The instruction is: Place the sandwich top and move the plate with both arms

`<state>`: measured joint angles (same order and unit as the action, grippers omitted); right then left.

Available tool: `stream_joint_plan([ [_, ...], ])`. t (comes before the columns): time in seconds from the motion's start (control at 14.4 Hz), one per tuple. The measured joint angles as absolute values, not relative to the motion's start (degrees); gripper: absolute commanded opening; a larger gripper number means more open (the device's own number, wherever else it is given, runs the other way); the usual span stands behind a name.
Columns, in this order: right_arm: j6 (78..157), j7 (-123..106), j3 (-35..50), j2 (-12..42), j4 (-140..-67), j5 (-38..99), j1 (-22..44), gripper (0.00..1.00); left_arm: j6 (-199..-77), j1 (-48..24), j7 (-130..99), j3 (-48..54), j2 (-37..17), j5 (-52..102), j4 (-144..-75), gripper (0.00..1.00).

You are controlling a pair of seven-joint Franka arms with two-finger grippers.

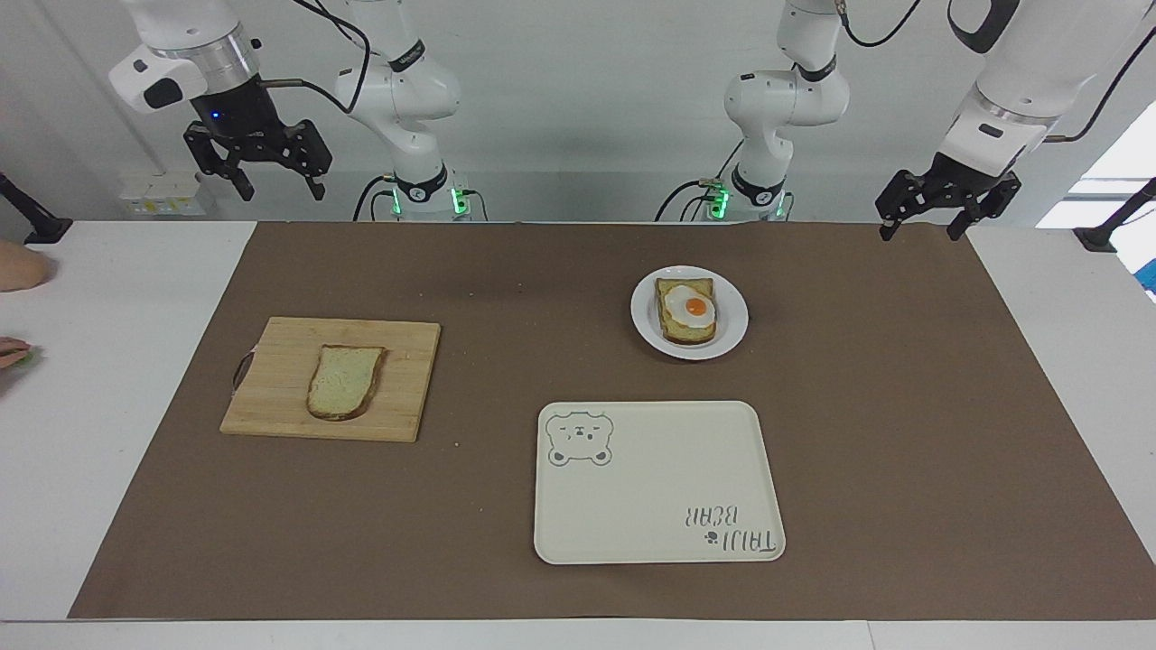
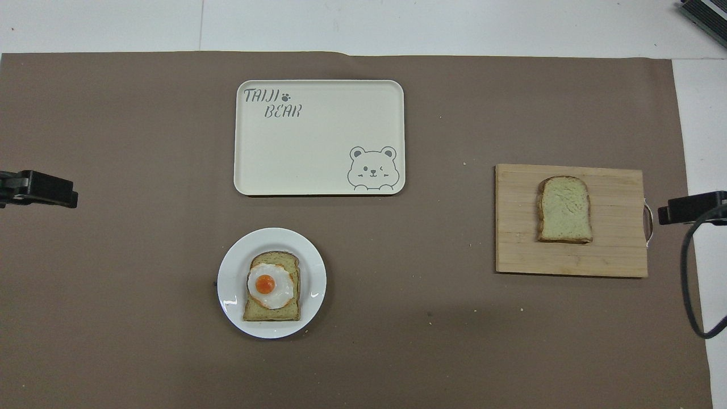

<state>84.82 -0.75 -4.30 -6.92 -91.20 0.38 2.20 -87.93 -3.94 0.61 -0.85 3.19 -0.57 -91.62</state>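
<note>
The sandwich top (image 1: 345, 382) (image 2: 564, 209), a plain pale slice with a brown crust, lies flat on a wooden cutting board (image 1: 271, 379) (image 2: 619, 238) toward the right arm's end of the table. The white plate (image 1: 733, 307) (image 2: 233, 284) sits nearer to the robots, toward the left arm's side, and carries a bread slice with a fried egg (image 1: 688, 311) (image 2: 271, 286). My right gripper (image 1: 281, 193) hangs open and empty, high above the table's right end. My left gripper (image 1: 919, 233) also hangs open and empty, over the brown mat's left side.
A cream rectangular tray (image 1: 659, 487) (image 2: 318, 147) with a bear drawing lies farther from the robots than the plate. A brown mat (image 1: 506, 298) covers most of the white table. A person's hand (image 1: 18, 269) rests at the table's edge at the right arm's end.
</note>
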Motion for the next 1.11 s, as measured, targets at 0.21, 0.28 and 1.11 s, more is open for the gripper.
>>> stream_joint_plan([
  [0.21, 84.82, -0.75, -4.30, -6.92, -91.20, 0.38, 2.20, 1.00, -87.93, -3.94, 0.61, -0.85, 3.19, -0.57, -91.62, 1.00],
  [0.28, 84.82, -0.75, -4.30, -6.92, -91.20, 0.38, 2.20, 1.00, -87.93, -3.94, 0.61, -0.85, 3.19, -0.57, -91.62, 1.00],
  [1.11, 84.82, -0.75, -4.30, -6.95, -91.45, -0.90, 2.18, 1.00, -87.93, -3.94, 0.61, -0.85, 3.19, -0.57, -91.62, 1.00],
])
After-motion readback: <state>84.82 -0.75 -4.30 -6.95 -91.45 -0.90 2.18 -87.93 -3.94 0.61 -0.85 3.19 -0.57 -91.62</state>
